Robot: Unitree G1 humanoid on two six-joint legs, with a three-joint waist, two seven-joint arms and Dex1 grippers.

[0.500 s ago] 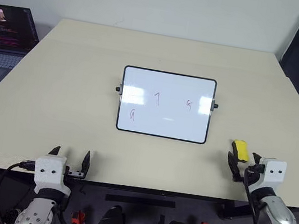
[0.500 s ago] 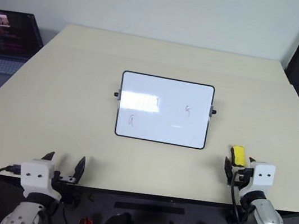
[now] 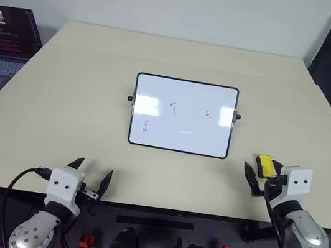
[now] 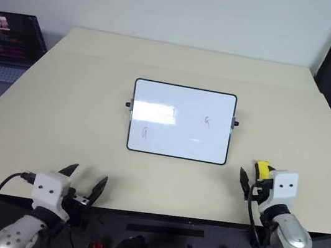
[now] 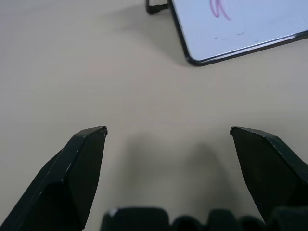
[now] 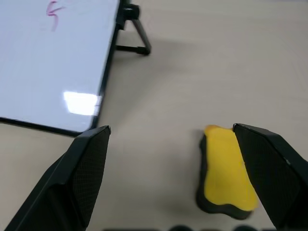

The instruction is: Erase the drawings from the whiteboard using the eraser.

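Right end effector (image 3: 261, 177) spread wide, hiding part of the eraser (image 6: 227, 169). Left end effector (image 3: 90, 175) spread, empty, at near desk (image 3: 63, 95) edge. Whiteboard (image 3: 182, 115): middle drawing (image 3: 174, 108) glare-washed in right eye view.

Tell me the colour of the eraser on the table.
The eraser is yellow with a dark underside, clearest in the right wrist view.

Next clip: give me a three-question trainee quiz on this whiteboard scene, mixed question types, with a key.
1. True or false: the eraser is clamped in the right gripper.
2. How many red drawings are on the whiteboard?
3. Multiple choice: the left gripper is (A) shut on the eraser, (B) open over bare table, (C) pressing on the whiteboard.

Key
1. False: the eraser lies on the table, close to one finger of the open jaws.
2. Three.
3. B.
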